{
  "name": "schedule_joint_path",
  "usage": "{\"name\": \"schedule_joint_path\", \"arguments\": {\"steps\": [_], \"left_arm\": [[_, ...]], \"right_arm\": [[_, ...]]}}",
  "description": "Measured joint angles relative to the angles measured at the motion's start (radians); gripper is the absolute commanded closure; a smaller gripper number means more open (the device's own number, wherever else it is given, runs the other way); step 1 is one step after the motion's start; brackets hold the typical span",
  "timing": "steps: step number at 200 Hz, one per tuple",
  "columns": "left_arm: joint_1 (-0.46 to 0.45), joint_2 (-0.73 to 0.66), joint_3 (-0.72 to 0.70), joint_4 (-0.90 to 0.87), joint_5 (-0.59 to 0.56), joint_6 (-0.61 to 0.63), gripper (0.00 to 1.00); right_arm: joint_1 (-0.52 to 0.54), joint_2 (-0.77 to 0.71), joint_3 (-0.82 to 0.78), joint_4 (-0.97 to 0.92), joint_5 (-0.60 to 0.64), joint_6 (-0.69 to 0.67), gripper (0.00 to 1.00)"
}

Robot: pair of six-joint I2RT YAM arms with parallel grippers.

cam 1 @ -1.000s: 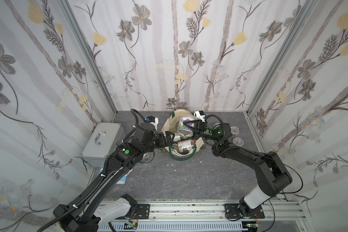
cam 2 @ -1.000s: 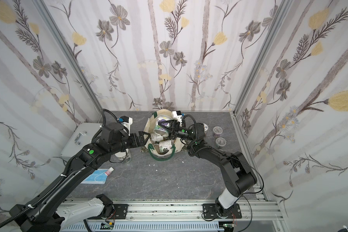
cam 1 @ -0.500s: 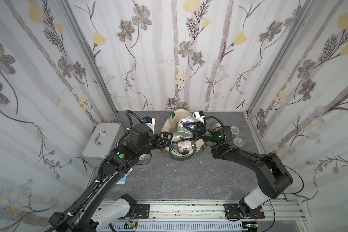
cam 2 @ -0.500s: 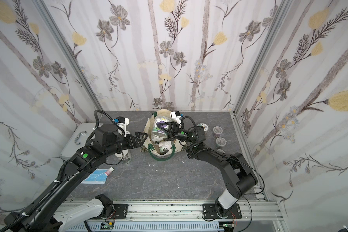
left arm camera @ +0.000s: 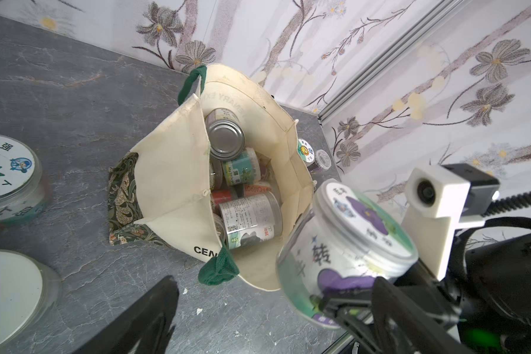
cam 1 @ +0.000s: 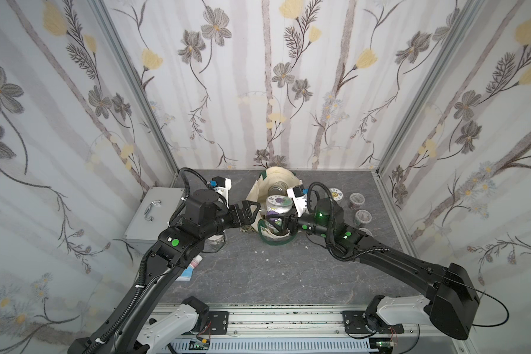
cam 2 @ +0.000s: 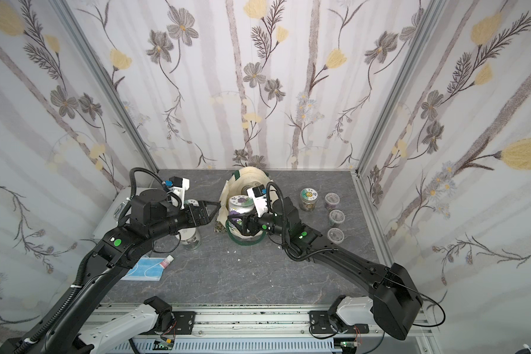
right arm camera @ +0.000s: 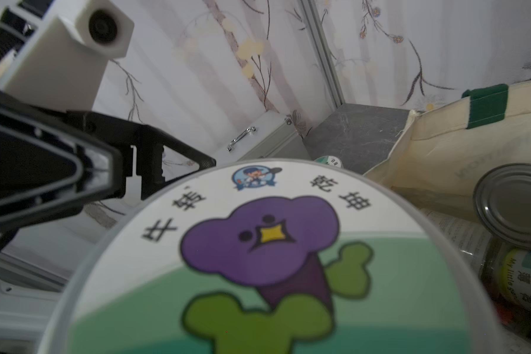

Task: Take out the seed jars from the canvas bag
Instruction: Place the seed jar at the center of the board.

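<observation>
Blue mask (cam 2: 144, 269) is being seen lying flat nearest the base rail, L side, w/ a pink-capped bottle (cam 2: 167, 262) just beside it. A bit further in, one of the jars (cam 2: 190, 239) is being overhung by the L arm. Another (cam 2: 192, 202) is being half hidden behind that arm's wrist. At the L wall a metal case (cam 1: 154, 214) is being shown closed, handle up.

Mid-table, the L gripper (cam 1: 256, 211) is being held w/ jaws spread wide and nothing btwn them, tips just beside the L side of the bag (cam 1: 276, 177). Opposite it, the R gripper (cam 1: 273, 223) is being clamped partway closed round the lower body of a purple jar (cam 1: 278, 204). That jar is being held lid up, raised over the bag's near rim. In the R wrist view its lid (right arm camera: 258, 260) is being shown filling most of the frame: purple cartoon flower, green leaves.

Four more jars are being shown standing on the tabletop (cam 2: 258, 275) R of the bag, nr the R wall. A green-lidded one (cam 2: 308, 196) is being seen closest to the bag, w/ three clear-lidded ones (cam 2: 337, 217) in a row alongside.

Toward the back wall the bag is being shown upright, mouth open. Inside, per the L wrist view, several jars (left arm camera: 249, 220) are being seen piled on their sides, one w/ a bare metal end (left arm camera: 226, 139) facing up.
</observation>
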Motion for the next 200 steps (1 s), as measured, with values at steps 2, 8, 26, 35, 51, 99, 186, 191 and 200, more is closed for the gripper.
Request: {"name": "schedule_joint_path", "arguments": {"steps": [2, 8, 26, 35, 51, 99, 186, 191, 200], "left_arm": [[0.001, 0.0, 0.001, 0.0, 0.003, 0.0, 0.0], [0.002, 0.002, 0.005, -0.005, 0.01, 0.004, 0.0], [0.003, 0.019, 0.03, -0.029, 0.05, 0.021, 0.0], [0.004, 0.032, 0.045, -0.042, 0.073, 0.025, 0.0], [0.007, 0.051, 0.072, -0.077, 0.108, 0.051, 0.0], [0.032, 0.04, 0.085, -0.2, 0.154, 0.104, 0.0], [0.165, -0.03, 0.061, -0.224, 0.146, 0.06, 0.0], [0.174, -0.03, 0.064, -0.228, 0.138, 0.051, 0.0], [0.19, -0.032, 0.069, -0.237, 0.124, 0.042, 0.0]], "right_arm": [[0.003, 0.0, -0.001, -0.005, 0.008, -0.008, 0.24], [0.013, -0.003, -0.005, -0.021, 0.043, -0.04, 0.24], [0.058, -0.011, -0.02, -0.051, 0.16, -0.125, 0.22], [0.081, -0.017, -0.032, -0.061, 0.196, -0.164, 0.2], [0.114, -0.038, -0.069, -0.053, 0.243, -0.232, 0.19], [0.18, -0.125, -0.257, 0.103, 0.346, -0.436, 0.18], [0.305, -0.074, -0.291, 0.294, 0.505, -0.541, 0.19], [0.316, -0.058, -0.291, 0.298, 0.505, -0.533, 0.19], [0.336, -0.024, -0.29, 0.305, 0.505, -0.52, 0.19]]}}
